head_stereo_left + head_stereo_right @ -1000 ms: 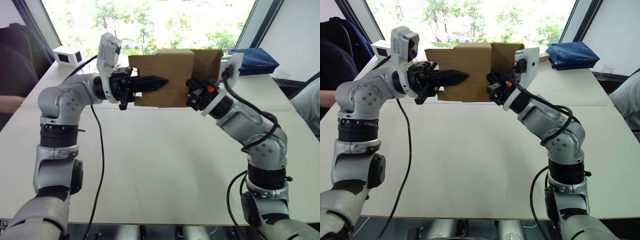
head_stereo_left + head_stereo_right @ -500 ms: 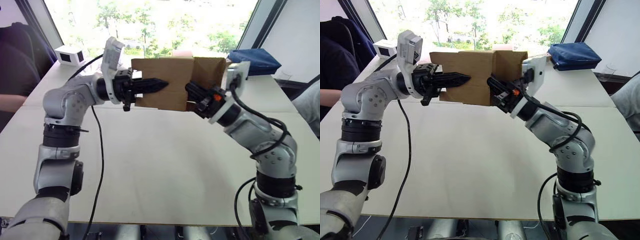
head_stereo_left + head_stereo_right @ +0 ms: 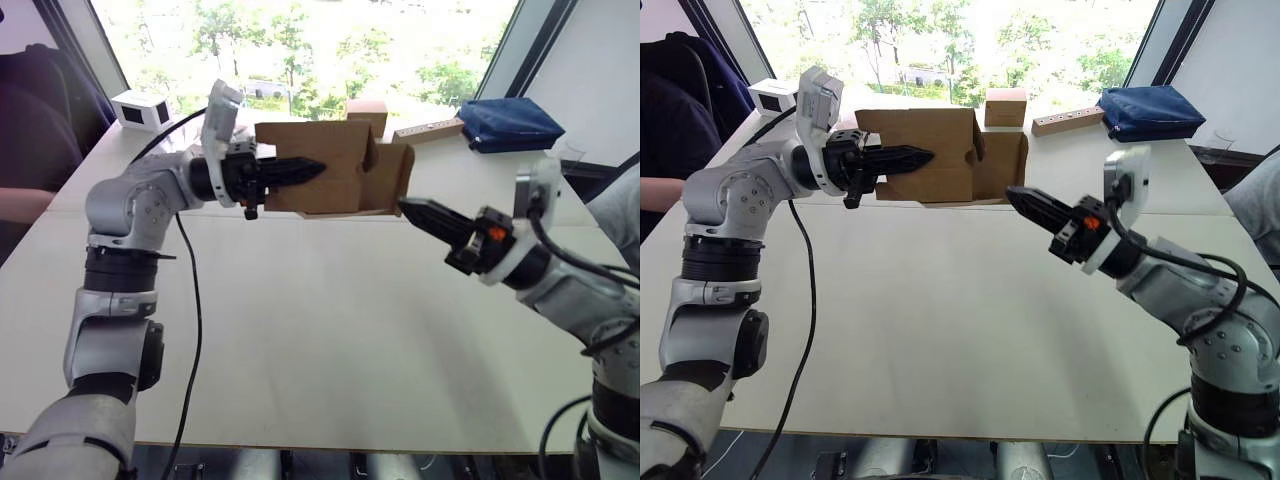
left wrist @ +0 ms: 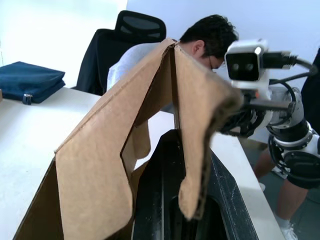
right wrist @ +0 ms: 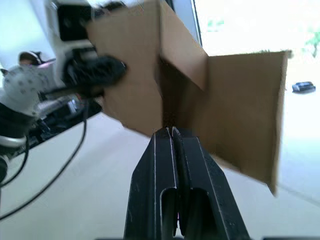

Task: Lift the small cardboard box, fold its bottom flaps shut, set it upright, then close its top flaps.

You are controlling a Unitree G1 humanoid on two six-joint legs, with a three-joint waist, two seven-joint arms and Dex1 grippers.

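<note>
The small cardboard box (image 3: pixel 325 165) hangs in the air above the far side of the table, lying on its side. My left gripper (image 3: pixel 312 168) is shut on one of its panels (image 4: pixel 195 150), the black fingers (image 4: pixel 160 200) on either side of the cardboard. At the box's right end the flaps (image 3: pixel 392 178) stand open; I cannot tell whether they are the bottom flaps or the top flaps. My right gripper (image 3: pixel 412 207) is shut on nothing, a short way right of the box and a little lower, pointing at the open end (image 5: pixel 235 115).
On the white table (image 3: pixel 320 330) stand a white box with a dark window (image 3: pixel 138 108) at the far left, and a small cube box (image 3: pixel 366 107), a wooden bar (image 3: pixel 428 129) and a blue bag (image 3: pixel 505 122) behind. People sit at the left (image 3: pixel 30 140) and right (image 3: pixel 615 210) edges.
My right gripper has drawn back from the box's right end, moving right and down. A flap at that end still stands open. My left gripper still holds the box.
</note>
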